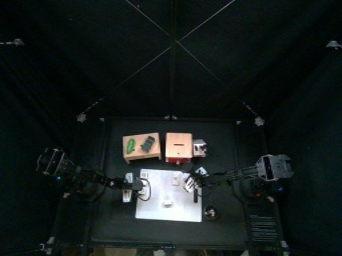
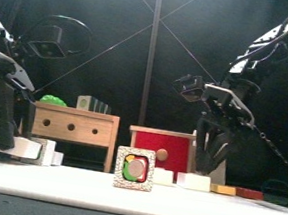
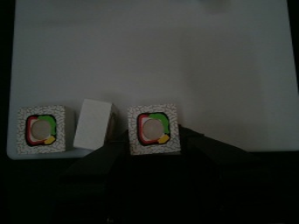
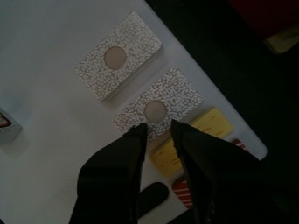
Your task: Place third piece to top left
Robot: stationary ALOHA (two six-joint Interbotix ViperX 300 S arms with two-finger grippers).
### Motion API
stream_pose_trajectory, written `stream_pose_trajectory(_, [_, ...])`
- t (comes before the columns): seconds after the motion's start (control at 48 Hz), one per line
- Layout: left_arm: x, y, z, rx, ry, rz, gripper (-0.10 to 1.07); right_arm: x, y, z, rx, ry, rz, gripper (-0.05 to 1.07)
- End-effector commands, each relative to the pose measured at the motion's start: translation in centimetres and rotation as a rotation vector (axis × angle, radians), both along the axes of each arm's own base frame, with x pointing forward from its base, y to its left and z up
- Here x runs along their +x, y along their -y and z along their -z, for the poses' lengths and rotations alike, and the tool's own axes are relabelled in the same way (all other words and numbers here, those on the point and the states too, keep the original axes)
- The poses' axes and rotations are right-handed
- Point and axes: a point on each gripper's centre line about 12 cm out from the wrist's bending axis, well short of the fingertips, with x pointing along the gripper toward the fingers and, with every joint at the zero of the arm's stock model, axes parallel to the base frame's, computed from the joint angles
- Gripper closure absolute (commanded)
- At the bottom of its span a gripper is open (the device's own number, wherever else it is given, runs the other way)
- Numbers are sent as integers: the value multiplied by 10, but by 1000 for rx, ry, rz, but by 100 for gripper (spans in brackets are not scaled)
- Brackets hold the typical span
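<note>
The pale grey-white plate [image 1: 174,208] lies in front of two tan boxes. Its top left corner [image 1: 143,174] is beside my left gripper [image 1: 130,186]. In the left wrist view, two rice rolls with green and red filling [image 3: 155,129] [image 3: 41,131] and a white block [image 3: 91,122] stand along the plate's near edge. My left gripper [image 3: 152,147] is closed on one roll, with a jaw on each side. My right gripper [image 4: 159,129] is open by a narrow gap, just over a speckled roll piece [image 4: 156,105] lying flat at the plate's right edge. A second speckled piece [image 4: 117,57] lies beside it.
The tan boxes [image 1: 139,146] [image 1: 178,148] stand behind the plate; one has a red front [image 2: 162,147]. A roll piece [image 2: 132,169] stands upright near the plate's front. Yellow [image 4: 201,133] and red-striped [image 4: 193,188] pieces lie on the plate by my right gripper.
</note>
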Motion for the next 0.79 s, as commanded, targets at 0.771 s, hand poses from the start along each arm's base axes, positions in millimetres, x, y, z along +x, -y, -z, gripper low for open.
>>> stream_pose_trajectory(0.771, [11,3,-31,-19,113,8,3,6,0,-12,-5,39,-7,32])
